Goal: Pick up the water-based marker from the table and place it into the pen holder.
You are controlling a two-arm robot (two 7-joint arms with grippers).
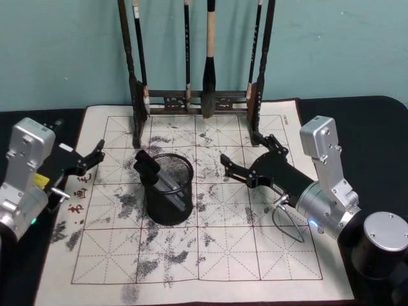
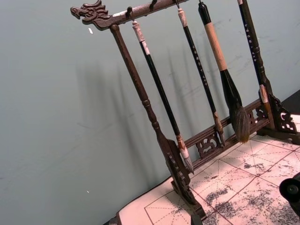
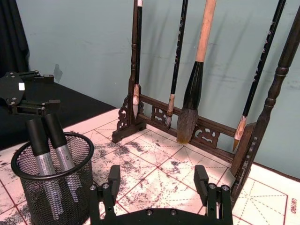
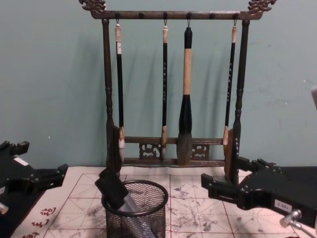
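The black mesh pen holder (image 1: 171,207) (image 3: 26,199) (image 4: 151,218) stands on the mat's left-centre. Two water-based markers (image 1: 148,168) (image 3: 47,143) (image 4: 114,191), grey-bodied with black caps, lean inside it, caps poking over the rim towards my left. My left gripper (image 1: 89,160) (image 4: 33,166) hovers open and empty to the holder's left; it also appears far off in the right wrist view (image 3: 30,91). My right gripper (image 1: 250,155) (image 3: 157,183) (image 4: 232,176) hovers open and empty to the holder's right, fingers pointing towards the rack.
A tall dark wooden brush rack (image 1: 191,101) (image 2: 154,131) (image 3: 197,126) (image 4: 171,158) with several hanging brushes stands at the mat's far edge against the teal wall. The ink-stained gridded mat (image 1: 217,255) covers the black table. A thin wire loop (image 1: 288,223) hangs under my right wrist.
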